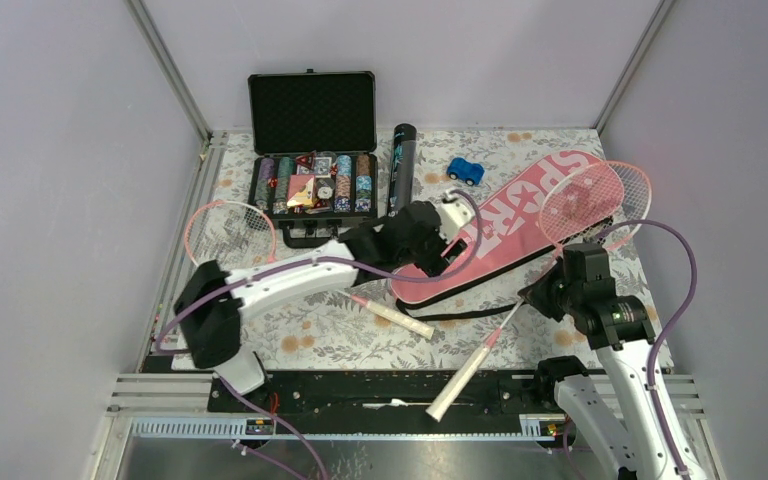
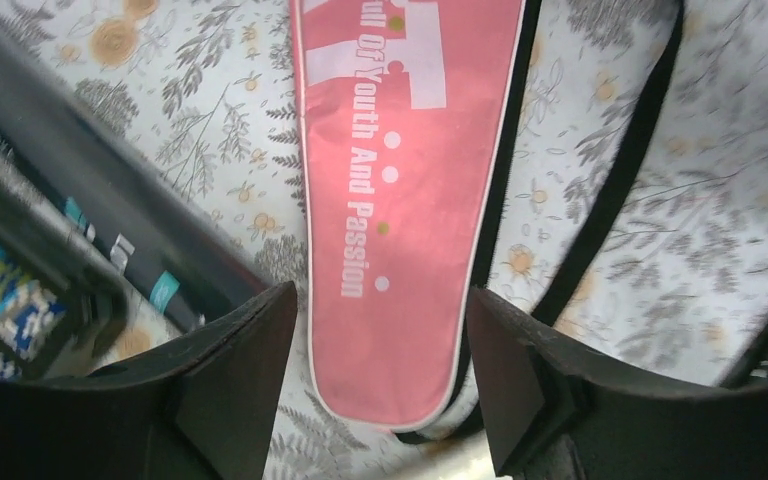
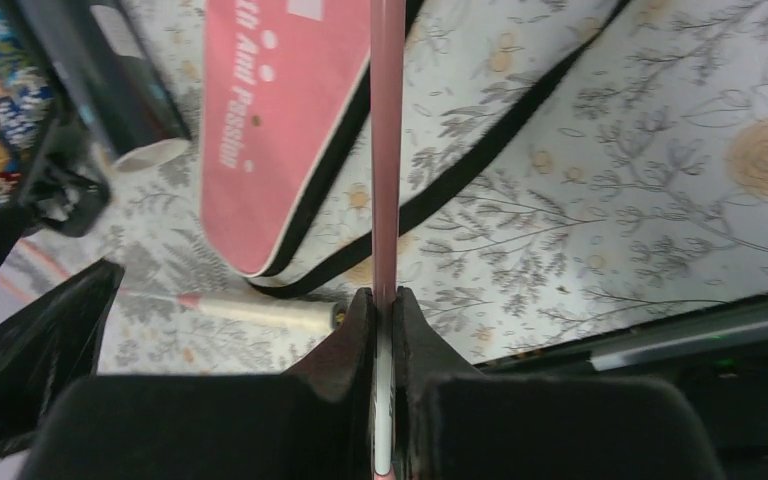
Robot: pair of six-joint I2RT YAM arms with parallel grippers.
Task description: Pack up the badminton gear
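The pink "SPORT" cover lies slantwise on the flowered cloth, its black strap looping along the near side. My left gripper hovers open over the cover's narrow end; nothing sits between its fingers. One pink racket has its head over the cover's wide end. My right gripper is shut on that racket's thin shaft, and its white handle reaches out over the table's front rail. A second racket lies at the left, its handle near the cover's tip. The black tube lies beside the case.
An open black case of poker chips stands at the back left. A small blue toy car sits behind the cover. The black front rail runs along the near edge. Grey walls close in the back and both sides.
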